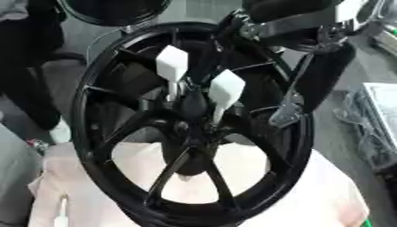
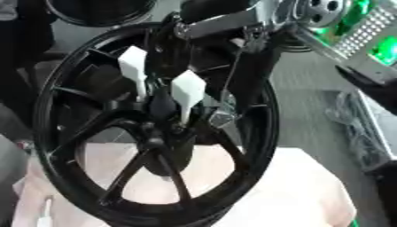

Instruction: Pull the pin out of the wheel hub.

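Observation:
A black spoked wheel hub (image 1: pixel 101 146) lies flat over a pale cloth. Two white wedge-headed pins stick out of its centre: one at the upper left (image 1: pixel 172 64), the other just right of it (image 1: pixel 227 88), each on a thin white stem. My right arm (image 1: pixel 298 24) comes in from the upper right across the top of the rim. Part of my right hand, with a silver joint (image 1: pixel 287 111), hangs in front of the spokes to the right of the pins. Its dark fingers blend into the black wheel. My left hand is out of sight.
The pale cloth (image 1: pixel 310 195) covers the surface under the wheel. A second dark round rim (image 1: pixel 116 11) shows at the top left. Clear bags and a tray (image 1: pixel 380 119) lie at the right edge. A person's grey sleeve (image 1: pixel 15 173) shows at the left.

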Controlling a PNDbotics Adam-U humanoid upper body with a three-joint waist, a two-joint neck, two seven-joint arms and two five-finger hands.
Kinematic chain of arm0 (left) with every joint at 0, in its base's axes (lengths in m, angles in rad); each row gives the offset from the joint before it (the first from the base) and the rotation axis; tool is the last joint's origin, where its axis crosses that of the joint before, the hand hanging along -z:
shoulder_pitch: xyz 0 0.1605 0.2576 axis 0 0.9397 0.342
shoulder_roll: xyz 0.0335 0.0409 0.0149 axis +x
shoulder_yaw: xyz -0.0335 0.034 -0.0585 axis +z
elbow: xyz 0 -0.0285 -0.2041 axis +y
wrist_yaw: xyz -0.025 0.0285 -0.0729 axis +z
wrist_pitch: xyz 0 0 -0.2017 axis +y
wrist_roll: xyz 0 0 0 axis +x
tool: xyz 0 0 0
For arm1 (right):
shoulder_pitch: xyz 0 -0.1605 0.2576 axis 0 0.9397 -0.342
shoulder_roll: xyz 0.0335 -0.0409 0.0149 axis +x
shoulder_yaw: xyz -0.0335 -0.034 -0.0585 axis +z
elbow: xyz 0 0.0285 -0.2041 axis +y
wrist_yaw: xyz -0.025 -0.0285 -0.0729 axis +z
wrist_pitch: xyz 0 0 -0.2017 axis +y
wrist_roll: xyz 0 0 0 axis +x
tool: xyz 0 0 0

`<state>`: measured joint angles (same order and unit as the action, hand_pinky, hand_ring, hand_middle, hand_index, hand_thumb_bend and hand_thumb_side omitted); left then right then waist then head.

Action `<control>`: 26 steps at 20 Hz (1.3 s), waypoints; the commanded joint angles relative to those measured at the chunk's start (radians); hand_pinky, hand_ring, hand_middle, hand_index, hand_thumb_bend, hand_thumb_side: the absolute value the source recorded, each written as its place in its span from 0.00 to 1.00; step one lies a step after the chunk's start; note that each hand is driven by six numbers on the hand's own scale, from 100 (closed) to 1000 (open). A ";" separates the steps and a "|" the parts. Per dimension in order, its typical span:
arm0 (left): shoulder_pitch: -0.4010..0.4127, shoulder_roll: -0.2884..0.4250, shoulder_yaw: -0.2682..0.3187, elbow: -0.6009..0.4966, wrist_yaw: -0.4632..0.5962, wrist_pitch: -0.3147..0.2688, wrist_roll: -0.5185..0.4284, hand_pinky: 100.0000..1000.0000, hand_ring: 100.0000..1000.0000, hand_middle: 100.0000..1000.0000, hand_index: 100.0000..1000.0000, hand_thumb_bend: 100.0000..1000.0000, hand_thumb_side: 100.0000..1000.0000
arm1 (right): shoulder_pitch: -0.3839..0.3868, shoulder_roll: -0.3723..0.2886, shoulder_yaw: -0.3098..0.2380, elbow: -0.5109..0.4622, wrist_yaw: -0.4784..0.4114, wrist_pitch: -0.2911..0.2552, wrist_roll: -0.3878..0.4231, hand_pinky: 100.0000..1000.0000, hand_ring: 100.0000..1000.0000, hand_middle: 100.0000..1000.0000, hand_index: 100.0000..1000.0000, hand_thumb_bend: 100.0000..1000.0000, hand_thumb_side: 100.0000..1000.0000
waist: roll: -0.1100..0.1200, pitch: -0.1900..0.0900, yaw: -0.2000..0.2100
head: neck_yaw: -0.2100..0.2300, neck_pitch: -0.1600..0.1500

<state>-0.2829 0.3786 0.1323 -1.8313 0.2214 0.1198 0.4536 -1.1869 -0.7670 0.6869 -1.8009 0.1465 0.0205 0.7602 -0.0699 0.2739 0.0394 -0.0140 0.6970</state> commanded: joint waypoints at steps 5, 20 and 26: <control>-0.014 0.014 -0.001 -0.013 0.006 -0.001 -0.007 0.73 0.75 0.74 0.76 0.45 0.55 | 0.002 0.011 -0.005 0.048 0.098 -0.072 -0.055 0.82 0.77 0.76 0.81 0.46 0.08 | 0.008 -0.011 0.002 | -0.003 -0.019; -0.018 0.004 -0.001 -0.012 0.000 0.002 -0.019 0.73 0.75 0.73 0.75 0.44 0.55 | 0.040 0.034 0.003 0.111 0.141 -0.120 -0.088 0.81 0.75 0.74 0.79 0.34 0.00 | 0.010 -0.002 0.011 | -0.006 -0.017; -0.019 0.001 -0.003 -0.012 0.001 0.003 -0.021 0.73 0.75 0.74 0.75 0.44 0.55 | 0.044 0.042 0.003 0.123 0.143 -0.119 -0.112 0.81 0.74 0.74 0.78 0.34 0.00 | 0.010 -0.001 0.013 | -0.002 -0.021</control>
<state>-0.2898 0.3687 0.1278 -1.8312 0.2231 0.1233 0.4373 -1.1286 -0.7157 0.7025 -1.6793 0.2858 -0.0986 0.6561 -0.0654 0.2880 0.0508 -0.0185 0.6837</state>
